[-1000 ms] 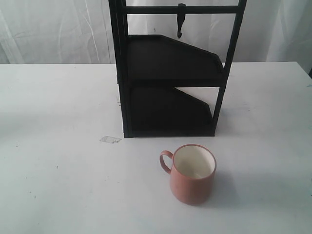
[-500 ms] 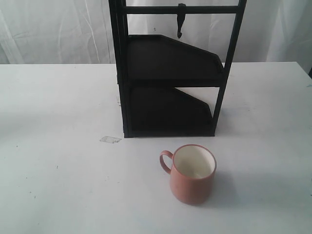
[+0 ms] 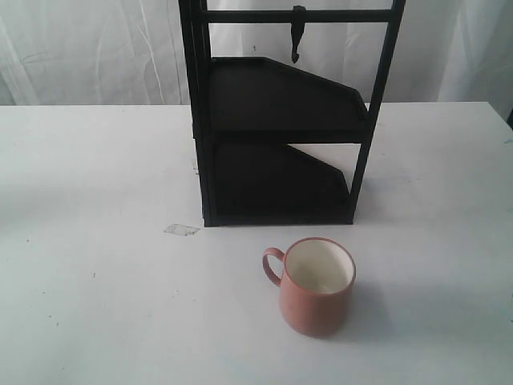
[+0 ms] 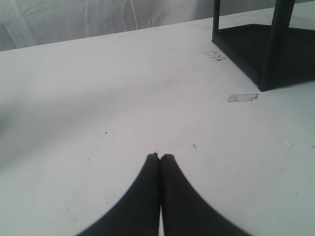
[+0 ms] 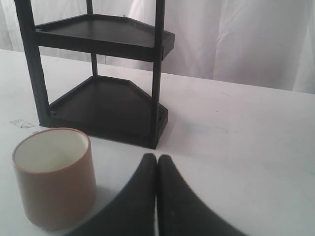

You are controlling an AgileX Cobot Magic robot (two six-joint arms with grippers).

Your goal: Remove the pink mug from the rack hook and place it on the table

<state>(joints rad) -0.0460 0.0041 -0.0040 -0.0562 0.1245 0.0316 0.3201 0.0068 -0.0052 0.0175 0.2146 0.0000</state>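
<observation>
You've got the pink mug (image 3: pixel 317 287) upright on the counter (image 3: pixel 96 241) toward its near edge, off the rack hook (image 3: pixel 297 32), left claw (image 4: pixel 160 156) and right claw (image 5: pixel 157 157) both clenched empty, right one near the mug.

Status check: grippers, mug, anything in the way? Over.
Left gripper shut, empty. Right gripper shut, empty, near the pink mug. Mug upright on the table, hook bare. Nothing touching it.
</observation>
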